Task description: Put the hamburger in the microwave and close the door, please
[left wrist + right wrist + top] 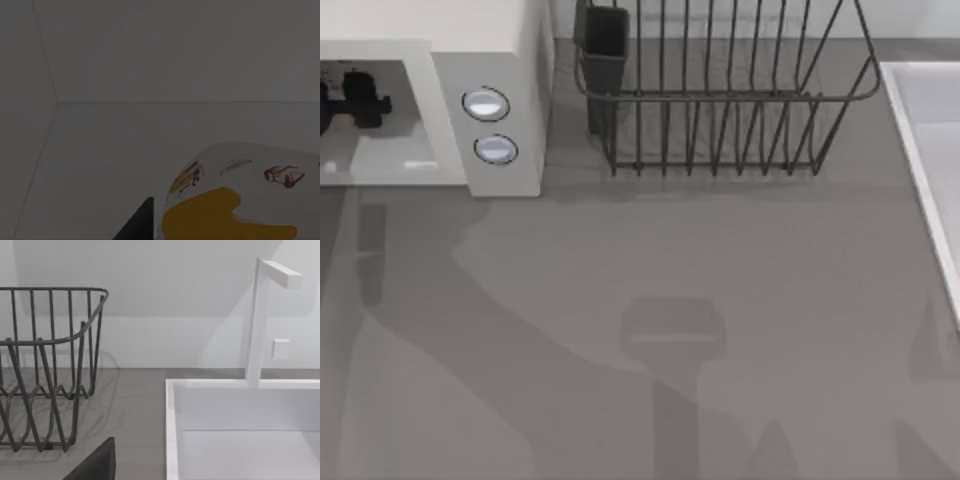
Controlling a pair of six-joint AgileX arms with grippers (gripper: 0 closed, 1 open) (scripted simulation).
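Hamburger (235, 195) half cut off inside microwave (510, 60)

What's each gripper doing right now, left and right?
Left gripper: inside the microwave cavity, next to the hamburger; grip cannot be told.
Right gripper: state cannot be told; its wrist view faces the dish rack and sink.

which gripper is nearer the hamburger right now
Left. The left gripper is inside the microwave cavity, with the hamburger right by its finger. The right arm faces the dish rack and sink, away from it.
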